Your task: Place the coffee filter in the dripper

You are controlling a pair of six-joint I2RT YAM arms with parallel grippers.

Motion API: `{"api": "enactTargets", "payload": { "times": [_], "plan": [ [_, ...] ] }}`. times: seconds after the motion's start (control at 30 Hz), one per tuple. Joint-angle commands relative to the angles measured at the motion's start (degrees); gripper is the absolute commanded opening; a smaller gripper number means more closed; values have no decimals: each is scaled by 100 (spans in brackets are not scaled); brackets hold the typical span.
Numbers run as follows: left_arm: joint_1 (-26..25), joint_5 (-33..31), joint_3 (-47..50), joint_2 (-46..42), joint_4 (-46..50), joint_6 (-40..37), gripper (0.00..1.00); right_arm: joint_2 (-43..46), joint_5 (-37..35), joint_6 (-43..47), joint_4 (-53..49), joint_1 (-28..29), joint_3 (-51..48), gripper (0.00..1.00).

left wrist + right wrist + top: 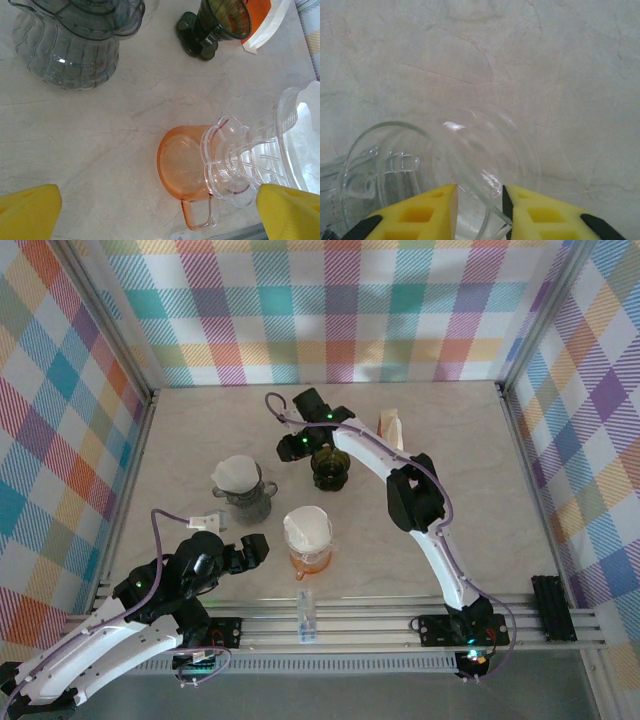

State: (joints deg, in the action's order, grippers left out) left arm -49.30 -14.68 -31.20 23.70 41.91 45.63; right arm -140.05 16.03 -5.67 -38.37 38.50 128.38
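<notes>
In the top view, one white coffee filter (306, 528) already sits in the clear dripper (250, 160) on top of the orange cup (310, 560), a little toward 6 o'clock from the middle of the tabletop (470, 500). A second white filter (238, 472) rests in the smoky grey dripper and carafe (245, 502), at about 10 o'clock from the cup. The left hand (256, 547) hangs at 9 o'clock of the cup, released. Its yellow pads (30, 210) are spread wide in its wrist view, with the cup and dripper lying between them below. The right arm reaches far across to the dark green dripper (328, 466), which stands at 12 o'clock of the cup. The right hand (298, 445) is just at that dripper's 10 o'clock. In its wrist view the right hand is closing on the thin rim of a clear glass vessel (395, 175). A filter packet (390, 426) stands at 2 o'clock of the green dripper.
</notes>
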Motion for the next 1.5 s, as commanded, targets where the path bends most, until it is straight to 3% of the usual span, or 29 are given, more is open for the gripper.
{"api": "enactTargets", "payload": {
  "times": [0.0, 0.47, 1.1, 1.37, 1.47],
  "plan": [
    [58, -95, 79, -59, 62, 46, 100, -49, -82, -15, 38, 61, 179, 27],
    [61, -107, 28, -84, 160, 59, 100, 229, -828, -472, 363, 57, 126, 13],
    [65, -82, 105, -125, 133, 157, 100, 1037, -1430, -1050, 457, -390, 114, 11],
    [60, -64, 105, -116, 107, 155, 100, 2007, -1626, -1053, 363, -543, -630, 9],
    [61, -73, 105, -133, 115, 150, 100, 2622, -1795, -1085, 394, -580, -1330, 8]
  ]
}}
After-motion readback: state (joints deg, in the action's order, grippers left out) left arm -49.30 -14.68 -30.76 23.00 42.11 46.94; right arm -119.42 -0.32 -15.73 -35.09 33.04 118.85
